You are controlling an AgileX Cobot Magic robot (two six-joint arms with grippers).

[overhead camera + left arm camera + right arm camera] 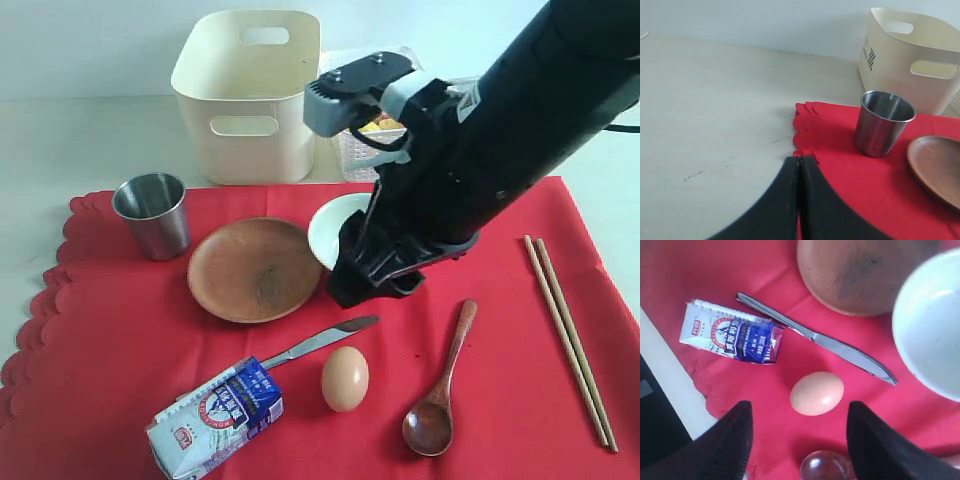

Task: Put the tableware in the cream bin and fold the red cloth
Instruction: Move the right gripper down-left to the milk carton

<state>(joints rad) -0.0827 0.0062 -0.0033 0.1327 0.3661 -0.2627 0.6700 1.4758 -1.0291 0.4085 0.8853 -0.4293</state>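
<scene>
milk carton point(215, 420), glossy and lying flat, sits nearest, with a smooth egg point(345, 378) and a slim steel knife point(320, 342) just beyond. right gripper point(800, 407) hangs over them, jaws part open and empty, beside the glazed white bowl point(335, 228). left gripper point(799, 162) is pressed shut on nothing at the red cloth point(100, 380)'s scalloped edge, near the steel cup point(153, 213). every piece lies on the cloth, none visibly in the cream bin point(250, 95) behind it. the first pick seems in hand. it calls for pinching a thin rim or handle and skipping the egg.
</scene>
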